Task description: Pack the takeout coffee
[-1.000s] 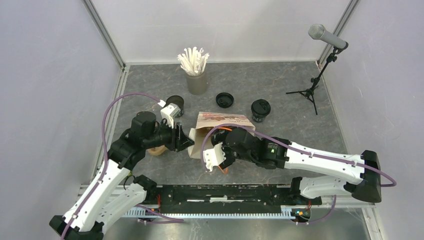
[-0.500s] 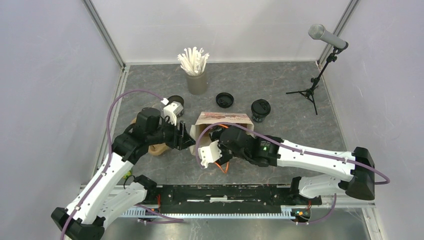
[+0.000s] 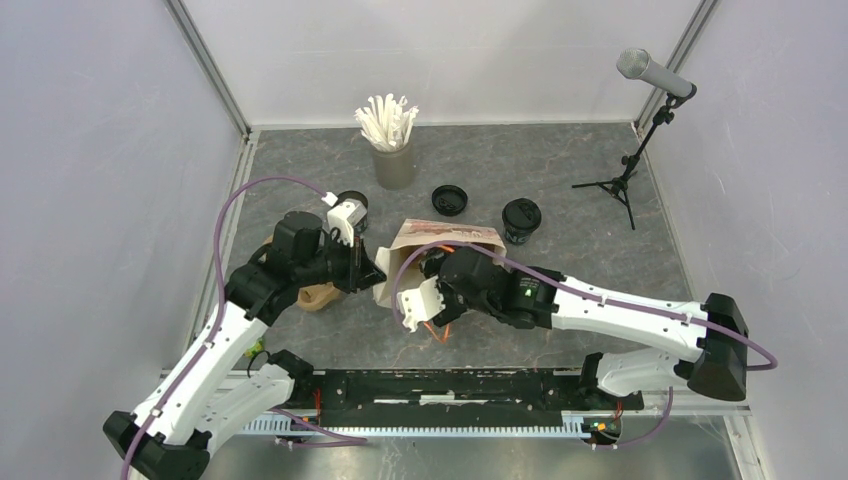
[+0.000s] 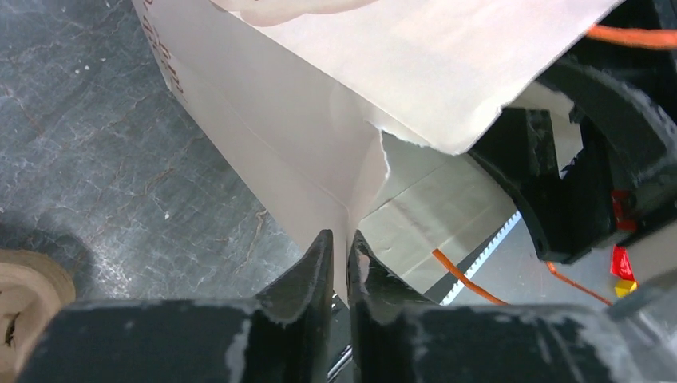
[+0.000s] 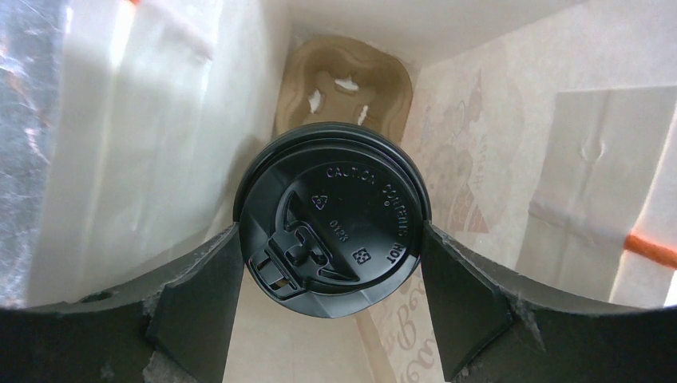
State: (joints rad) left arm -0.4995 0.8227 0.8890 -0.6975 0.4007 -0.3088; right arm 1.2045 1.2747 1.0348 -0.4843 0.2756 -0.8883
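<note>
The left gripper [image 4: 339, 247] pinches the mouth edge of the paper bag [image 4: 303, 120], which stands upright mid-worktop, with its jaws nearly together on the paper. Inside the bag, the right gripper [image 5: 331, 267] clamps a lidded black cup [image 5: 331, 199] whose body is hidden beneath its lid. A pulp cup carrier [image 5: 343, 72] sits deeper in, and whether they touch is unclear.

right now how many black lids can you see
4: a loose lid behind the paper bag, one on the cup right of it, one on the cup behind the left gripper, one on the cup the right gripper holds inside. More may be hidden.
</note>
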